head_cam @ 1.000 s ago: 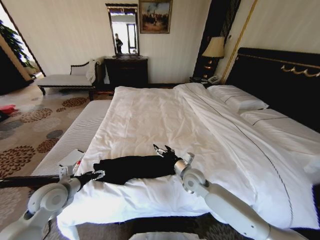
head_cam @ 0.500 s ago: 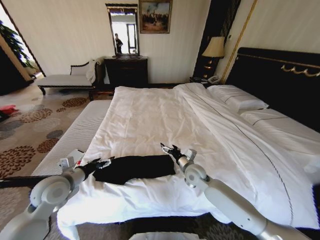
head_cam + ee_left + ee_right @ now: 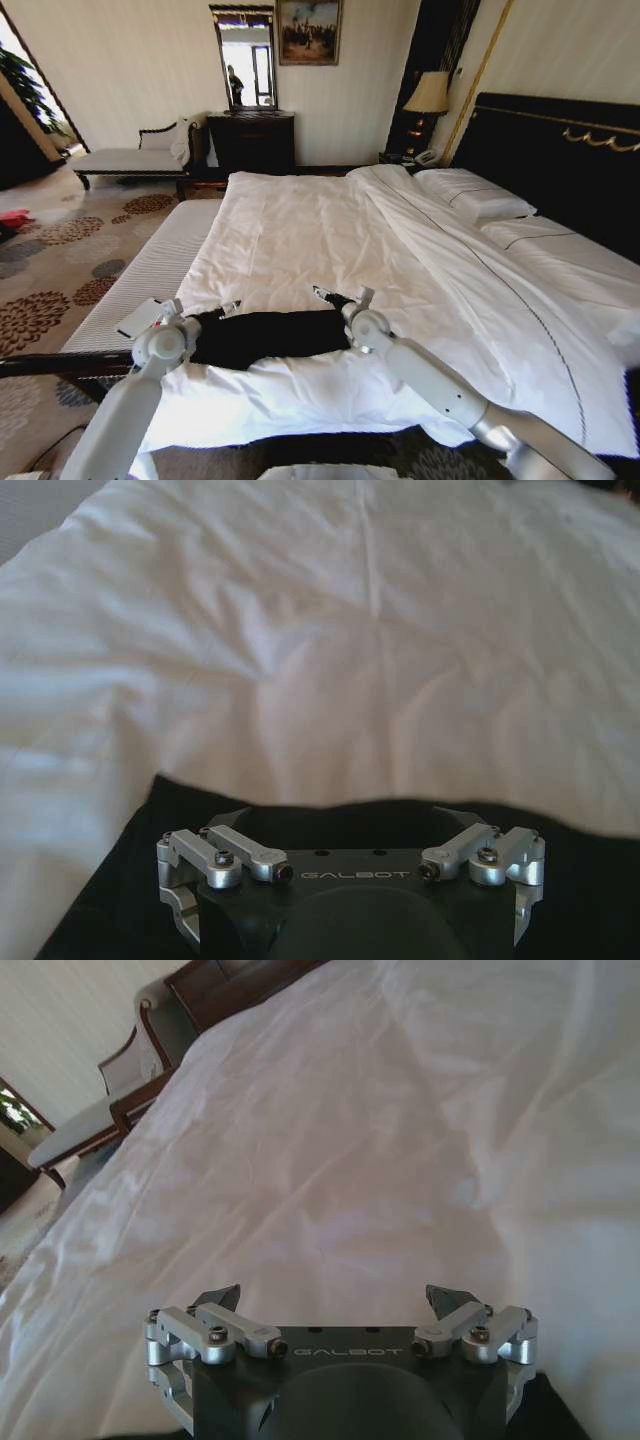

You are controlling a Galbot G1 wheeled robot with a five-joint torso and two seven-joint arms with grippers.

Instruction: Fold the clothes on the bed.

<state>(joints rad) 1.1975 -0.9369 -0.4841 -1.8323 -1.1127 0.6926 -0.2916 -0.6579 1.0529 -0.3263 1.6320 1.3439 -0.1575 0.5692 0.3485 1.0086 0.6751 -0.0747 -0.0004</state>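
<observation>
Step in hand, by my reading: mid-fold. One black T-shirt [image 3: 268, 335] lies as a narrow band along the near side edge of the bed [image 3: 300, 230]. Left gripper [image 3: 226, 309] at its left end, fingers spread wide, empty. Right gripper [image 3: 330, 297] at its right end, also spread wide, empty over the duvet. Next move likely calls for matched grasps on both ends. Farther off: two pillows [image 3: 480, 200].
</observation>
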